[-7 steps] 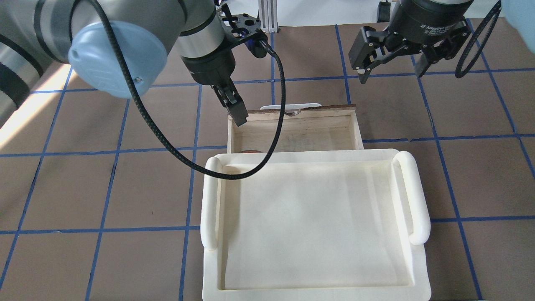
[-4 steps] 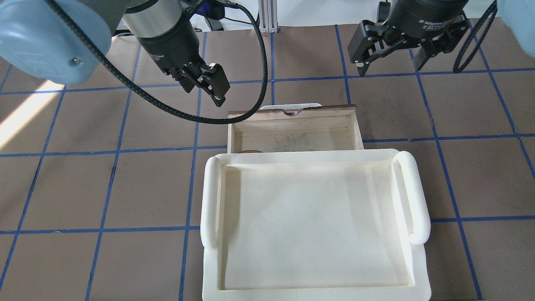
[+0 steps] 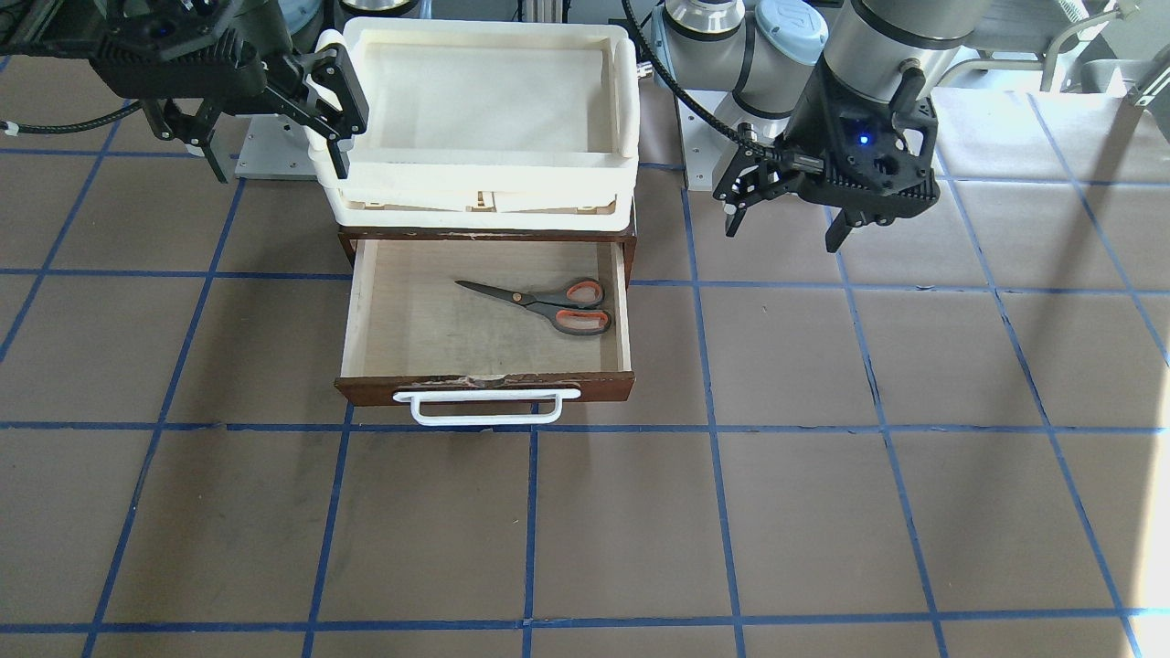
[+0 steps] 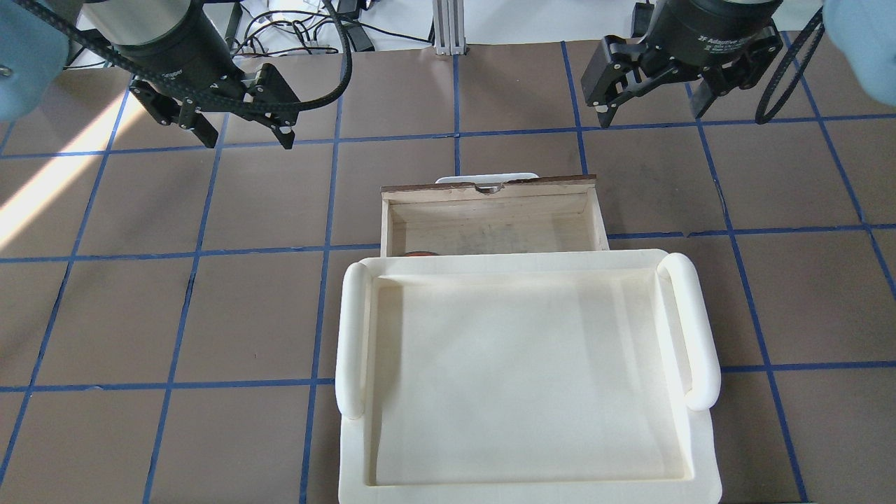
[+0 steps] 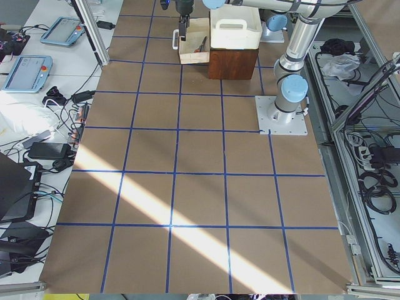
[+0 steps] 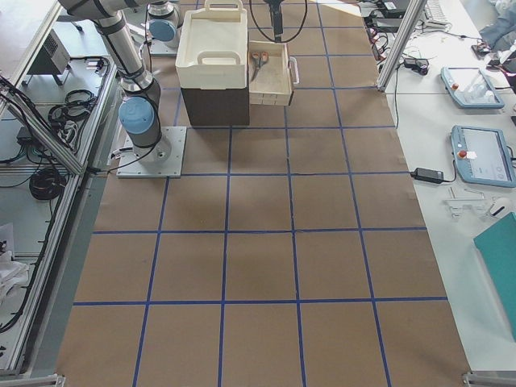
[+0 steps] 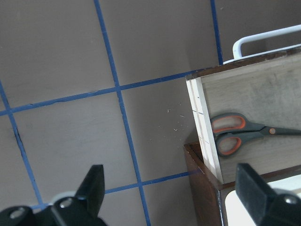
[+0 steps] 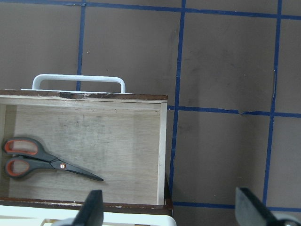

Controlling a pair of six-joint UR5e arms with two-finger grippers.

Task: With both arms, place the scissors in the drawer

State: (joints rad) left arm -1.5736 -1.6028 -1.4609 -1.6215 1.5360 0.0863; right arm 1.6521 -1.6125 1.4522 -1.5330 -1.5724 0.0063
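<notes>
The scissors [image 3: 544, 306], with grey handles and orange-red inner loops, lie flat inside the open drawer [image 3: 420, 320]; they also show in the left wrist view [image 7: 240, 134] and the right wrist view [image 8: 42, 162]. In the overhead view the drawer [image 4: 490, 224] sticks out past the tray and only an orange sliver of the scissors [image 4: 418, 253] shows. My left gripper [image 4: 246, 136] is open and empty, above the table beyond the drawer's left side. My right gripper [image 4: 651, 115] is open and empty, beyond the drawer's right corner.
A white foam tray [image 4: 689, 329] with two tube handles sits on top of the dark brown cabinet [image 6: 214, 105] that holds the drawer. The drawer's white bar handle [image 3: 484, 409] points away from the robot. The brown table has a blue tape grid.
My left gripper has swung from the drawer's left front corner out to the left and farther away, turning as it went. The right gripper has barely moved. The scissors lie still.
</notes>
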